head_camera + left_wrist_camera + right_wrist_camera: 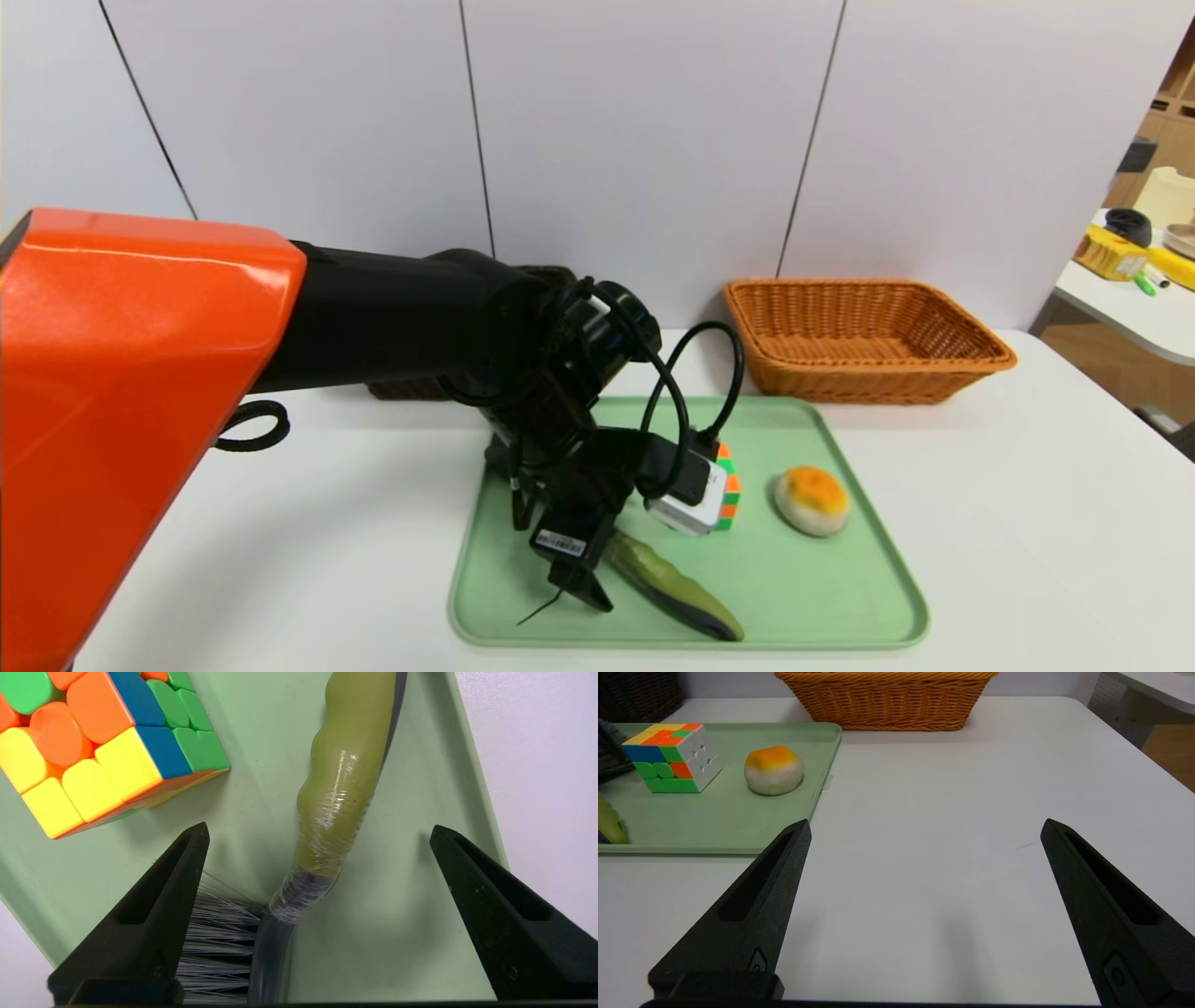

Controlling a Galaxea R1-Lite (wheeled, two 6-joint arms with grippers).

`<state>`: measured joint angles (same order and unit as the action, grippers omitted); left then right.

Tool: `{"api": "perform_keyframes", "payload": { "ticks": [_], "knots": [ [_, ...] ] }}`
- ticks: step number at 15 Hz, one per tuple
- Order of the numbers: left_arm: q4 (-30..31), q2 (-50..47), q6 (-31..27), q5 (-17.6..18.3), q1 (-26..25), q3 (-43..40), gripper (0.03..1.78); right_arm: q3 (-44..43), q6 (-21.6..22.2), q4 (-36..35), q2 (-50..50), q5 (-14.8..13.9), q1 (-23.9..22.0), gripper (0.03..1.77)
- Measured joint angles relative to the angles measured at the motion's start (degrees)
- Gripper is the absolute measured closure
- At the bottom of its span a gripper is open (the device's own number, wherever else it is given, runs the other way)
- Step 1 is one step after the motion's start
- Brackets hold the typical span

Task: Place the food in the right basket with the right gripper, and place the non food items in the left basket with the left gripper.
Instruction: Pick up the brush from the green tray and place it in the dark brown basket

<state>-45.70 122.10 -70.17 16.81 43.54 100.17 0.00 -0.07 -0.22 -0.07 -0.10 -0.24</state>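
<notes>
White bench (327, 523), green tray (840, 597) on it, grey panel wall (635, 140) behind; left claw (317, 868) spread over brush (336, 788); right claw (924, 858) spread, parked.

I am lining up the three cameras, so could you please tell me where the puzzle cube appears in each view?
Head view: the puzzle cube sits mid-tray, mostly hidden behind the left arm's white box, with the bun beside it.
Left wrist view: cube in the upper left corner, beside the brush.
Right wrist view: cube at upper left, next to the bun.
Shared landmark: the green tray.
</notes>
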Motion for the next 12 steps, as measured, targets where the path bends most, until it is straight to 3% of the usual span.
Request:
{"api": "perform_keyframes", "payload": {
  "ticks": [12],
  "knots": [
    [-6.94, 3.39, 0.20, -0.04, -0.68, 5.45, 0.12, 0.00, 0.00, -0.02, 0.00, 0.00, 0.00, 0.10]
  ]
}}
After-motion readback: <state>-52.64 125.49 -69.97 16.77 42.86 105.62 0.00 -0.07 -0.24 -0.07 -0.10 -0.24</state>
